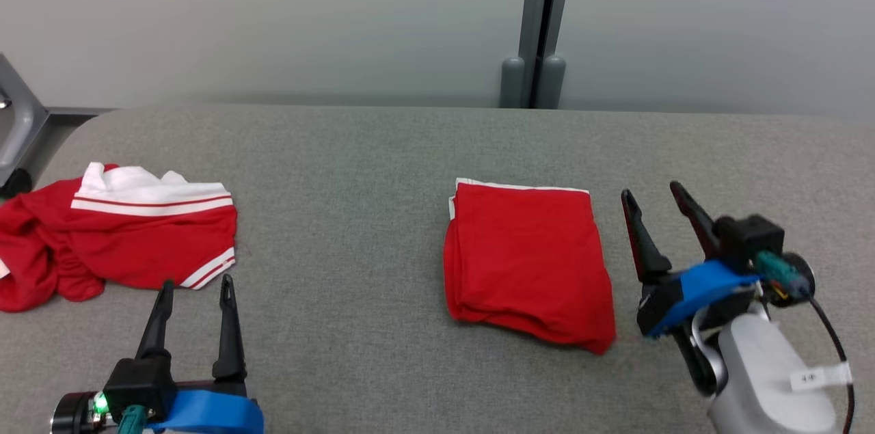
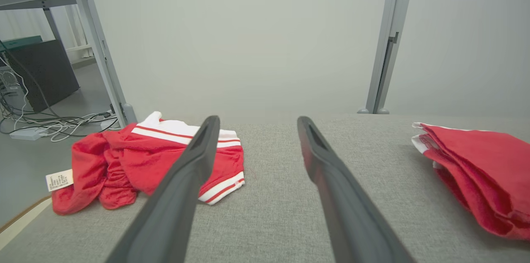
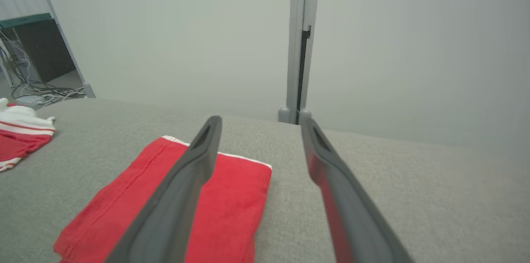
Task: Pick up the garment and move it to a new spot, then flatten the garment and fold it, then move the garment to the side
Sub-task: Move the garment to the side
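A red garment (image 1: 526,260) lies folded into a neat rectangle right of the middle of the grey table (image 1: 355,167), with a white edge at its far side. It also lies at the right in the left wrist view (image 2: 484,172) and under the left finger in the right wrist view (image 3: 223,196). My right gripper (image 1: 649,198) hovers open just right of it, empty. My left gripper (image 1: 196,287) stands open and empty near the front left, just short of a crumpled red and white garment (image 1: 116,239), which also lies behind the left finger in the left wrist view (image 2: 132,159).
A grey wall with a vertical post (image 1: 540,24) runs behind the table. Off the table's left end stand a metal frame (image 2: 99,47), a dark box (image 2: 41,72) and loose cables (image 2: 54,124) on the floor.
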Tool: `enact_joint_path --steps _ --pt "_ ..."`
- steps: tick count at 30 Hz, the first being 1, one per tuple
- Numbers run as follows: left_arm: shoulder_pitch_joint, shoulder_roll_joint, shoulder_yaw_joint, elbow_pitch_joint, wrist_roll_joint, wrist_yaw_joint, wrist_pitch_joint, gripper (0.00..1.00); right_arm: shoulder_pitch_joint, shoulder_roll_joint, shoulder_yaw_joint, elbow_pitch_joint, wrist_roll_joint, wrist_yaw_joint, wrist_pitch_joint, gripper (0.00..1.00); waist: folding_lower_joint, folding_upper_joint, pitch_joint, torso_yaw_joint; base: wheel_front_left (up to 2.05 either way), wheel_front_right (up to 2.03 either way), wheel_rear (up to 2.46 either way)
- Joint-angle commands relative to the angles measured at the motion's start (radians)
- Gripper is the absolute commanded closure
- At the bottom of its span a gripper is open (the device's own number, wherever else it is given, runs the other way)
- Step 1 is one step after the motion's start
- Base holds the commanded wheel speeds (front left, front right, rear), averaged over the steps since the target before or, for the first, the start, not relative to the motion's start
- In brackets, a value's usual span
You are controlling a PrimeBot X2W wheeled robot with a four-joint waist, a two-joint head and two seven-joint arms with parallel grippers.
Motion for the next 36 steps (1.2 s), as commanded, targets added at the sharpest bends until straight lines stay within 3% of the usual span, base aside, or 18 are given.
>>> enact_joint_path --steps 1,8,20,21,22,30,36 --pt "-0.033 -0.003 -0.008 -0.007 0.006 0.005 -0.003 0.00 -0.069 -0.015 0.013 0.048 -0.010 0.001 0.024 0.00 -0.0001 -0.0002 0.035 0.023 0.00 0.00 0.00" --pt "-0.091 -0.013 -0.013 -0.020 0.000 0.015 -0.003 0.00 -0.231 -0.035 0.059 0.280 -0.002 0.001 0.115 0.00 -0.0001 -0.0002 0.115 0.056 0.00 0.00 0.00" --pt "-0.153 -0.025 -0.038 -0.032 -0.012 0.025 -0.003 0.00 -0.267 -0.002 0.164 0.541 0.086 0.001 0.098 0.00 -0.0001 -0.0002 0.197 0.081 0.00 0.00 0.00" --pt "-0.153 -0.025 -0.039 -0.034 -0.012 0.026 -0.003 0.00 -0.262 0.008 0.177 0.554 0.104 0.002 0.103 0.07 -0.0001 -0.0002 0.197 0.080 0.00 0.00 0.00" --pt "-0.154 -0.026 -0.040 -0.036 -0.011 0.027 -0.003 0.00 -0.259 0.016 0.190 0.563 0.123 0.002 0.107 1.00 -0.0001 -0.0002 0.196 0.079 0.00 0.00 0.00" --pt "-0.163 -0.027 -0.054 -0.075 0.004 0.029 -0.003 0.00 -0.341 -0.048 0.286 0.552 0.144 0.000 0.045 1.00 -0.0001 -0.0002 0.201 0.054 0.00 0.00 0.00" --pt "-0.189 -0.027 -0.077 -0.130 0.020 0.031 -0.003 0.00 -0.474 -0.148 0.413 0.535 0.116 0.000 0.049 1.00 -0.0001 -0.0002 0.264 0.001 0.00 0.00 0.00"
